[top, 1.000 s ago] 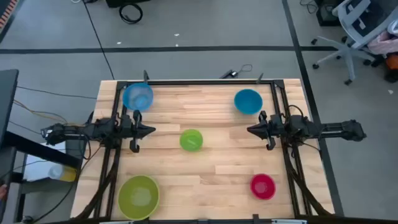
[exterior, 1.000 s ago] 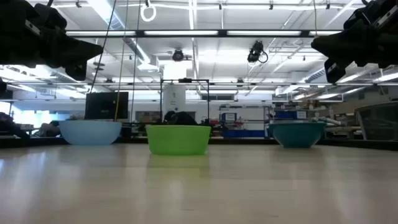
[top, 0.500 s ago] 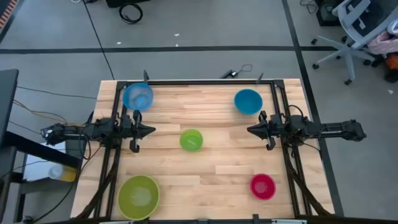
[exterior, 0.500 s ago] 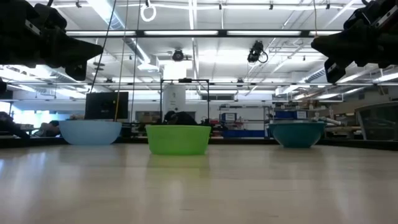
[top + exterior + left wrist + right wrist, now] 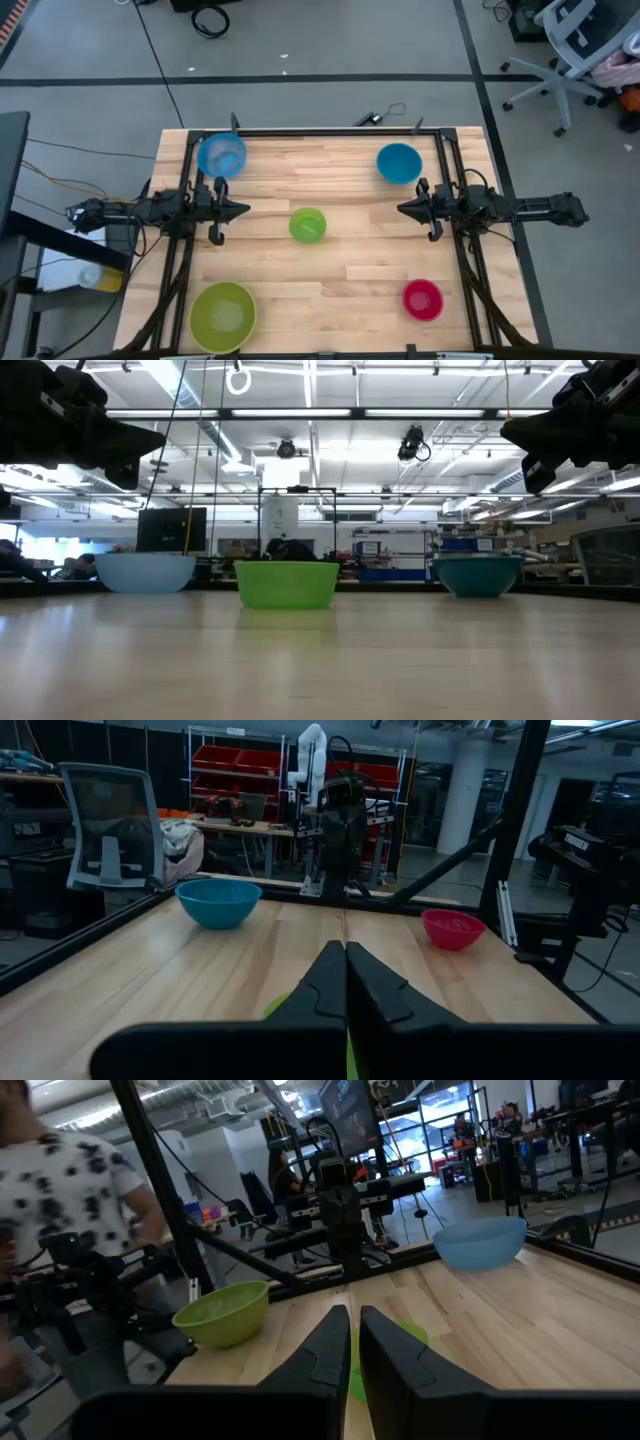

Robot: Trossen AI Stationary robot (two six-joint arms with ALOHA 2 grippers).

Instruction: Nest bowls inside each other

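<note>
Five bowls stand apart on their bases on the wooden table (image 5: pixel 350 250). The light blue one (image 5: pixel 221 156) is far left, the teal one (image 5: pixel 398 163) far right, the small green one (image 5: pixel 307 225) in the middle, the large lime one (image 5: pixel 223 316) near left, and the red one (image 5: pixel 422 299) near right. My left gripper (image 5: pixel 245 209) hovers shut at the left side, pointing at the small green bowl. My right gripper (image 5: pixel 401 208) hovers shut at the right side, facing it. In the low view both grippers (image 5: pixel 150 438) (image 5: pixel 510 430) hang well above the table.
A black frame rail (image 5: pixel 330 131) runs along the table's far edge, and rails line both sides. A person in a spotted shirt (image 5: pixel 60 1190) stands beyond the table's left side. Bare wood lies between the bowls.
</note>
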